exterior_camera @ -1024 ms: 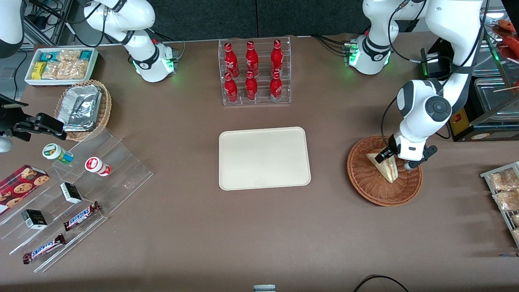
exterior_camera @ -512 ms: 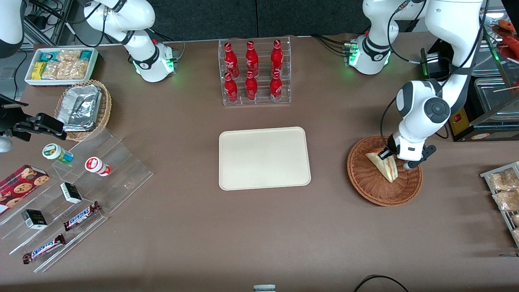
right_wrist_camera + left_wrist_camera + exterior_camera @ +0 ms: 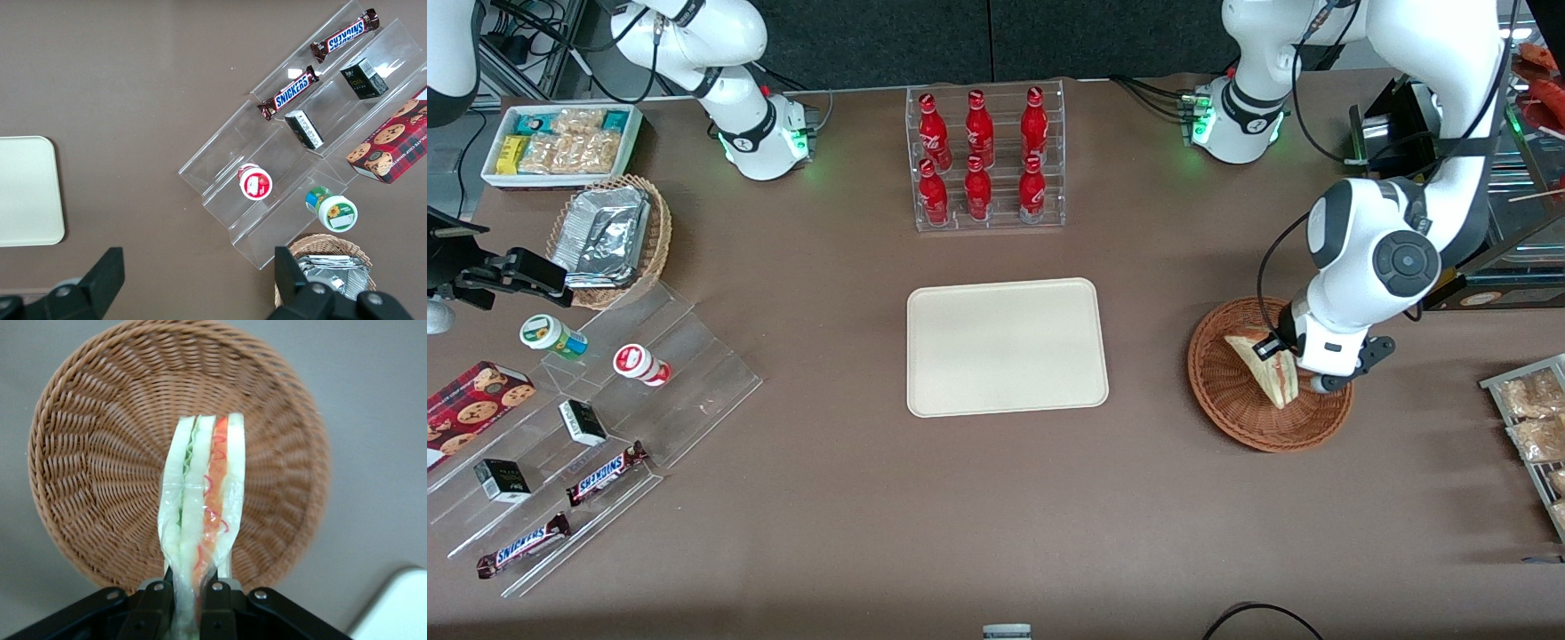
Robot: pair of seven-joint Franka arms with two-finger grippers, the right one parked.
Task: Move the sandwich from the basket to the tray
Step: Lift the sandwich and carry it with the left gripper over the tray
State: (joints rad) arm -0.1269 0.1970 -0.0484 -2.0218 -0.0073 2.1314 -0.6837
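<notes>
One hand (image 3: 189, 600) pinches the sandwich (image 3: 200, 520) above the basket (image 3: 1240, 404), bare table lying between it and the tray (image 3: 1005, 347).

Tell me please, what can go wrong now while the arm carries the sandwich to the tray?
The gripper, above the basket, pinches the wrapped sandwich only at one end, so it may slip out or swing. The grip may also squash the soft bread. The tray lies some way off toward the parked arm's end, which gives time to drop it.

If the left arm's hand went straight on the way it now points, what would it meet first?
Most likely the basket: the hand, shut on the sandwich, points down into the weave; the height above it is unclear.
</notes>
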